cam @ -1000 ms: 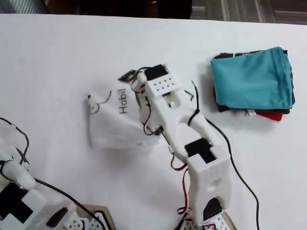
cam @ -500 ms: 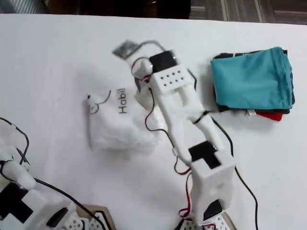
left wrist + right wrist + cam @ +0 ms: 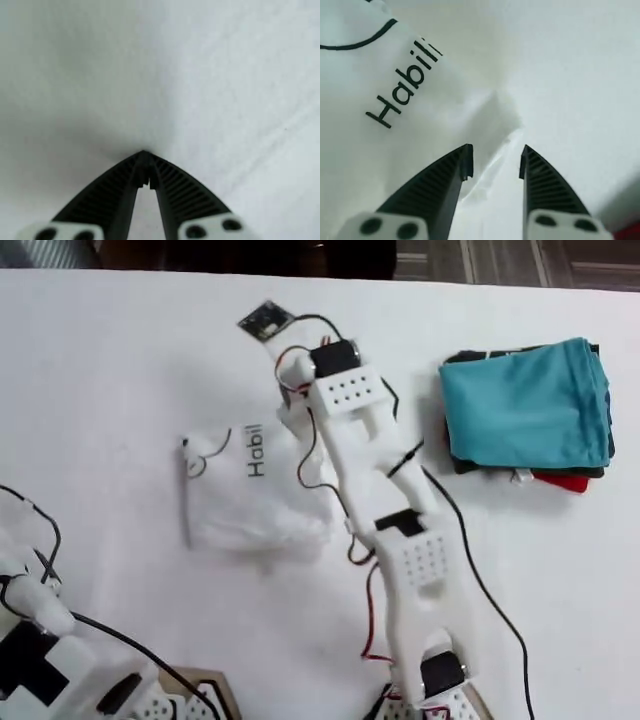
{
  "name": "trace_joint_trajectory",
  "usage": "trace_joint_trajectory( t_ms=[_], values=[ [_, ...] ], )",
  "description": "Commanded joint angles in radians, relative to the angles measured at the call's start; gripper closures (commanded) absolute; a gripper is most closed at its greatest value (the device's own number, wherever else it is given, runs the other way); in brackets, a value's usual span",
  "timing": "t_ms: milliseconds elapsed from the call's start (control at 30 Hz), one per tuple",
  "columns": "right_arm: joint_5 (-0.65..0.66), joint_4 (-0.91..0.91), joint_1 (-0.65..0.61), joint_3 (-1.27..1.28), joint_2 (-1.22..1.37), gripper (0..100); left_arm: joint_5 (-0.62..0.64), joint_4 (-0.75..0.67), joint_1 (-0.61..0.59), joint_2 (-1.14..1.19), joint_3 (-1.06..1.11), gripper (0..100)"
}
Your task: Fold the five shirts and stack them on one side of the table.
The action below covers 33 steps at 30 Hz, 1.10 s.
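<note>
A folded white shirt (image 3: 240, 495) with black lettering lies at the table's middle. My right arm stretches from the near edge to the shirt's far right corner. Its gripper (image 3: 496, 150) is open, and the shirt (image 3: 395, 100) has its folded corner just under and between the fingers. A stack of folded shirts (image 3: 525, 405) sits at the right, teal on top, black and red (image 3: 566, 481) beneath. My left arm (image 3: 50, 660) rests at the near left corner. Its gripper (image 3: 144, 156) is shut on nothing, over bare tabletop.
The white table (image 3: 110, 360) has open room to the left of the white shirt and along the far edge. Red and black cables (image 3: 380, 640) trail along the right arm. A dark floor runs past the far edge.
The right arm has straightened and its wrist has moved toward the far edge, to the white shirt's far right corner. The shirt and the left arm have stayed put.
</note>
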Motion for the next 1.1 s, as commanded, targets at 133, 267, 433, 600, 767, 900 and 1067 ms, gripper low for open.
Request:
trace_joint_trajectory(
  t_ms=[133,267,433,600,767,900,1067],
  values=[
    [-0.002,0.021,0.021,-0.219,0.139,83.6,0.008,-0.037,-0.011,-0.002,0.002,97],
    [-0.002,0.021,0.030,-0.230,0.196,83.6,0.008,-0.037,-0.011,-0.002,0.002,97],
    [0.003,0.021,0.033,-0.232,0.205,85.9,0.008,-0.037,-0.011,-0.002,0.002,97],
    [0.005,0.021,0.035,-0.232,0.203,96.7,0.008,-0.037,-0.011,-0.002,0.002,97],
    [0.006,0.021,0.035,-0.262,0.185,97.8,0.008,-0.037,-0.011,-0.002,0.002,97],
    [0.057,0.019,0.033,-0.351,0.145,97.8,0.008,-0.037,-0.011,-0.002,0.002,97],
    [0.164,0.013,0.035,-0.430,0.140,97.8,0.008,-0.037,-0.011,-0.002,0.002,97]
  ],
)
